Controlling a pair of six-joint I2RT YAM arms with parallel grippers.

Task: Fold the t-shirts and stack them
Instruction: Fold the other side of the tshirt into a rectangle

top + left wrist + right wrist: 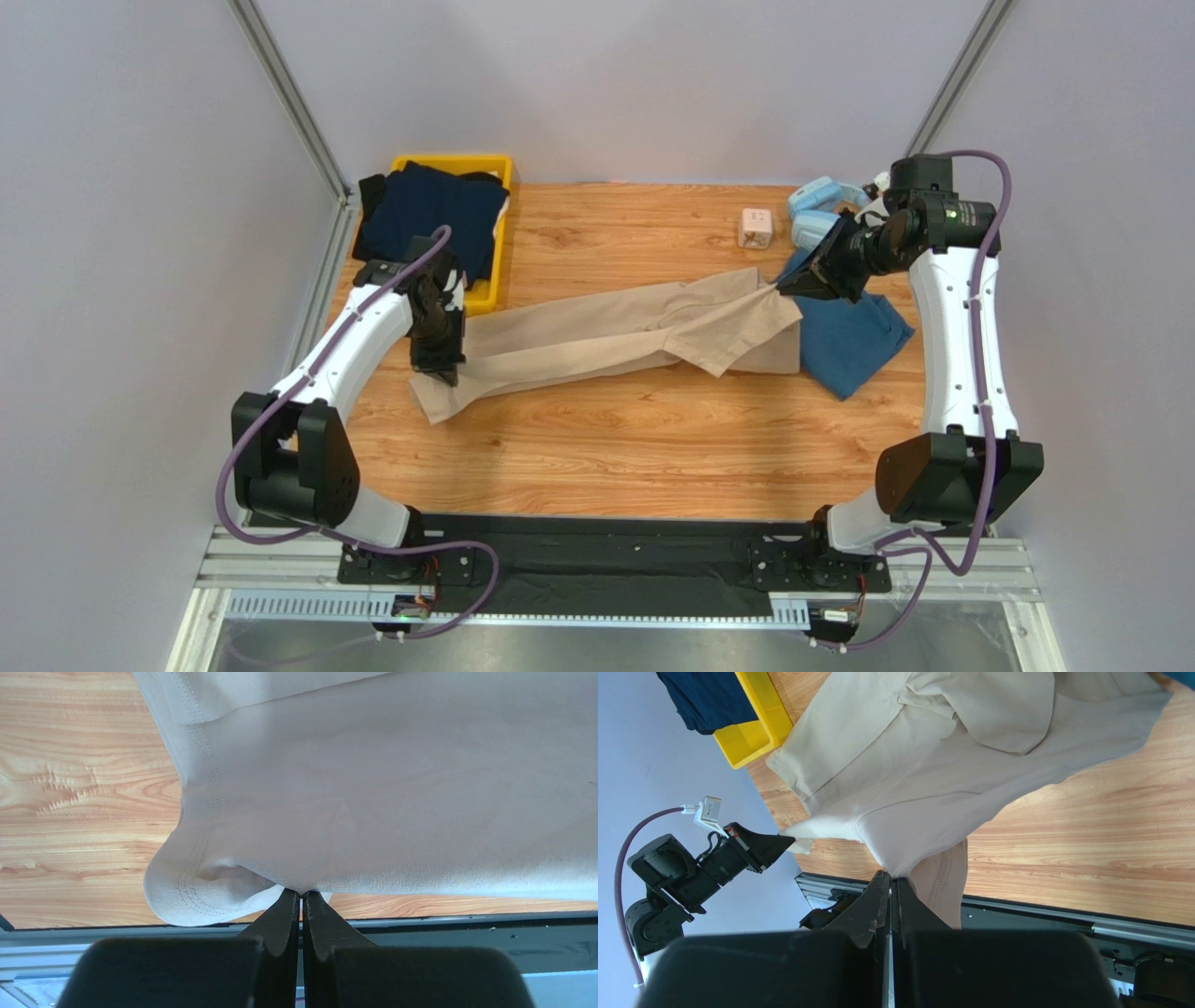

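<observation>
A beige t-shirt hangs stretched across the table between both arms. My left gripper is shut on its left end; in the left wrist view the fabric bunches at the closed fingertips. My right gripper is shut on the shirt's right end, the cloth pinched at the tips. A teal-blue t-shirt lies flat under the beige one's right end. A dark navy t-shirt sits in the yellow bin.
Light-blue headphones and a small white cube lie at the back right of the wooden table. The yellow bin stands at the back left corner. Metal frame posts rise at both back corners.
</observation>
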